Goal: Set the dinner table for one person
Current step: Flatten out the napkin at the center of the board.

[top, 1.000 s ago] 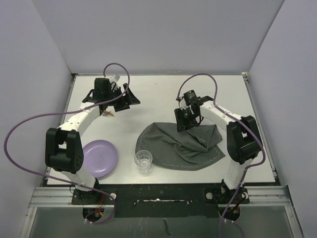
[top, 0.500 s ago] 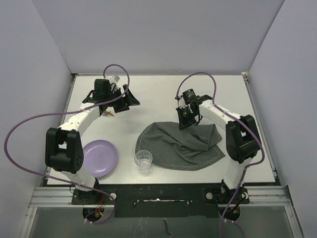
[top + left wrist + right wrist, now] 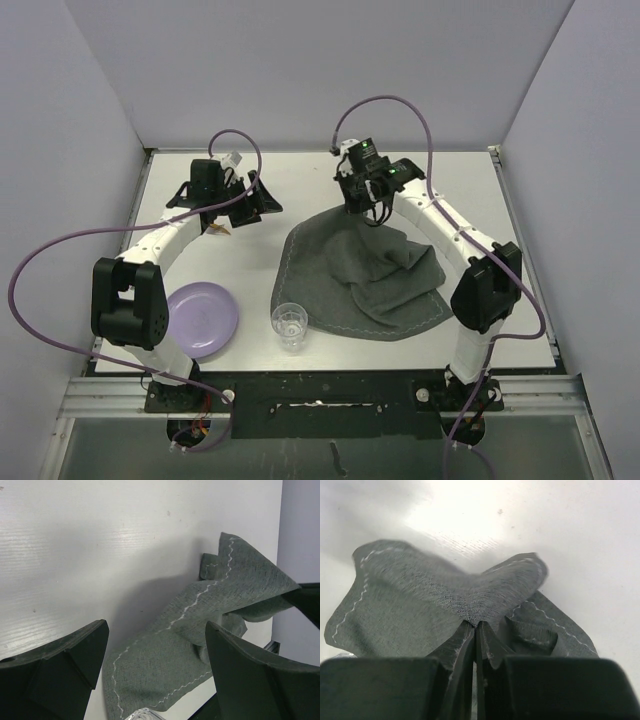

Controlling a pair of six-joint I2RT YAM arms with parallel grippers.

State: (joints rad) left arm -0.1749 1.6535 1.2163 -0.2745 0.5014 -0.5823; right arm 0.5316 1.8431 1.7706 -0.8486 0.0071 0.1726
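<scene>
The white dinner table carries a crumpled dark grey placemat right of centre. My right gripper is shut on a fold of the placemat's far edge and holds it lifted above the table. In the right wrist view the gripper pinches the cloth at its tips. My left gripper is open and empty at the back left. In the left wrist view it looks toward the placemat. A purple plate lies at the front left. A clear glass stands at the placemat's front left corner.
A small orange-brown item lies under the left arm; I cannot tell what it is. The glass rim shows at the bottom of the left wrist view. Grey walls close in the table on three sides.
My right gripper has moved toward the back and a little left with the placemat fold, stretching the cloth out toward the far side. The left arm has not moved.
</scene>
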